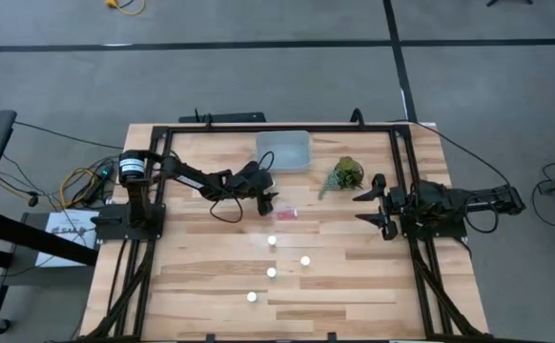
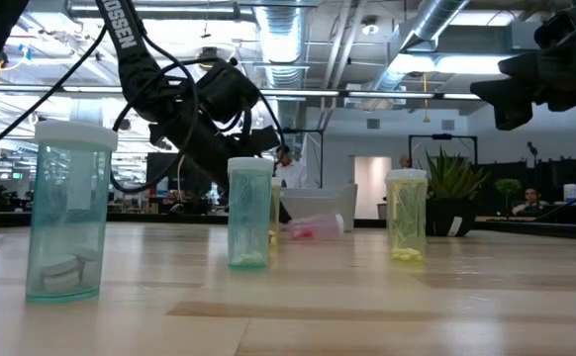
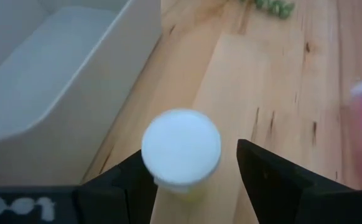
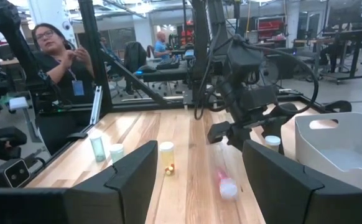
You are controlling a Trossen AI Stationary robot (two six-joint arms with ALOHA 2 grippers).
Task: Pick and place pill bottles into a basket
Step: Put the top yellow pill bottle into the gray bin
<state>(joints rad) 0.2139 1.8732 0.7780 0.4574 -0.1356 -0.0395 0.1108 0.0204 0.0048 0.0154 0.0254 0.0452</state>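
My left gripper [image 1: 266,197] is open just near of the pale blue-grey basket [image 1: 283,150]. In the left wrist view its fingers [image 3: 190,150] stand on either side of an upright white-capped pill bottle [image 3: 181,148], which stands on the table beside the basket's wall [image 3: 75,81]. A pink bottle [image 1: 285,213] lies on its side close by. Several more white-capped bottles [image 1: 272,240] [image 1: 304,259] [image 1: 251,296] stand upright toward the near edge. My right gripper [image 1: 378,205] waits open and empty at the table's right. My left gripper has its two fingers around the bottle's white cap [image 3: 168,163], coming from above. One finger [image 3: 134,177] lies close against the cap and the other stands apart. I cannot tell whether the near finger touches it. The bottle stands upright on the table.
A green leafy clump [image 1: 346,174] lies right of the basket. A dark frame [image 1: 163,143] borders the table. In the low view, teal [image 2: 68,213] and yellow [image 2: 407,213] bottles stand in front. A person [image 4: 60,62] stands beyond the table's left edge.
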